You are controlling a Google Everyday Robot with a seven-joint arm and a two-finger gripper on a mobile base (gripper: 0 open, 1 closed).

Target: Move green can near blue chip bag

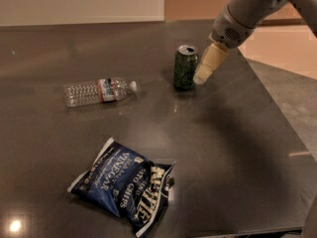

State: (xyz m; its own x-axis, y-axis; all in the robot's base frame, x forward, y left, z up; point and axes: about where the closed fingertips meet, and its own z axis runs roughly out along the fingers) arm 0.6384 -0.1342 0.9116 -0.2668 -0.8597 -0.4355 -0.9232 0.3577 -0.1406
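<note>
The green can (185,67) stands upright on the dark table (233,133), far of centre, with its silver top showing. My gripper (203,76) hangs from the arm at the upper right, its pale fingertips right beside the can's right side, at about the height of its top. The blue chip bag (123,183) lies flat near the front edge, well in front of and left of the can, white lettering up.
A clear plastic water bottle (98,91) lies on its side left of the can. The table's right edge runs diagonally behind the arm, with floor (292,83) beyond.
</note>
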